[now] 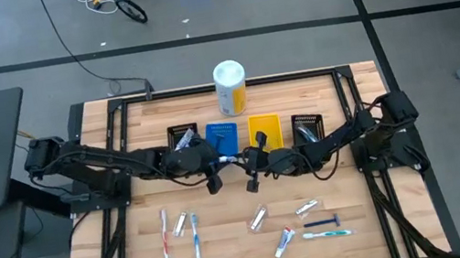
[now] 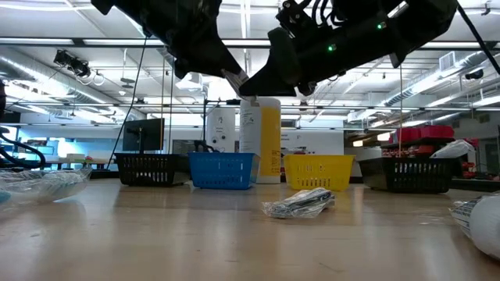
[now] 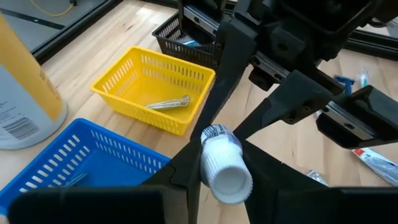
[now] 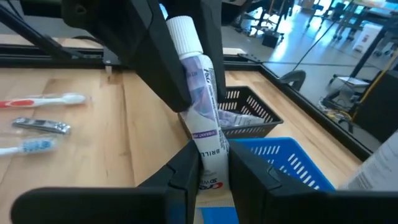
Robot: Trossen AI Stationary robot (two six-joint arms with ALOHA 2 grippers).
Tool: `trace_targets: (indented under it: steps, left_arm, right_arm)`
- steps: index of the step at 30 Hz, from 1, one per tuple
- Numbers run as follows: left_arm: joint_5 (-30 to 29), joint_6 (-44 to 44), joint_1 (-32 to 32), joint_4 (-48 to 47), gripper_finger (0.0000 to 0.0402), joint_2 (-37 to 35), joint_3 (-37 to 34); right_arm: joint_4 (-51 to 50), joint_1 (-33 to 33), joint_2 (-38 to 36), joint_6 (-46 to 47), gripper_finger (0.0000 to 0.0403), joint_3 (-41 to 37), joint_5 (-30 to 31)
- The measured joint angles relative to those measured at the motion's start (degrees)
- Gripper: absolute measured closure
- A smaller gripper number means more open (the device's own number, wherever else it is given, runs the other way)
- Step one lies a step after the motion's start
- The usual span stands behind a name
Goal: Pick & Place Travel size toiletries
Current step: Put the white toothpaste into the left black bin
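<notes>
Bright overhead strip lights, soft shadows — near foreground blurred

White-yellow canister [image 1: 230, 87] upright behind row of bins: black [image 1: 181, 138], blue [image 1: 222, 137], yellow [image 1: 265, 131], black [image 1: 306, 125].

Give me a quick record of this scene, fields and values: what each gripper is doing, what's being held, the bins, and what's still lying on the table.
Held item: toothpaste tube, white cap, up above the table
Left gripper: closed on the tube's cap end
Right gripper: closed on the tube's tail end
Bins, one row: black bin, blue bin, yellow bin, second black bin
Yellow bin contents: one silver item
Loose on table: toothbrushes, small tube, packaged nail clippers, razor
</notes>
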Motion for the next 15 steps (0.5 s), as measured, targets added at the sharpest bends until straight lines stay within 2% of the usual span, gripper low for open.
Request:
trace_targets:
  steps: [7,15]
  left_arm:
    - [-0.6,0.0,0.1,-1.2,0.0305,0.0,0.0]
    - [-4.9,-2.9,0.1,-7.2,0.0318,0.0,0.1]
  right_arm:
    - [-0.1,-0.7,0.0,-0.9,0.0311,0.0,-4.3]
    - [-0.8,-0.8,0.0,-0.2,0.0251,0.0,-4.5]
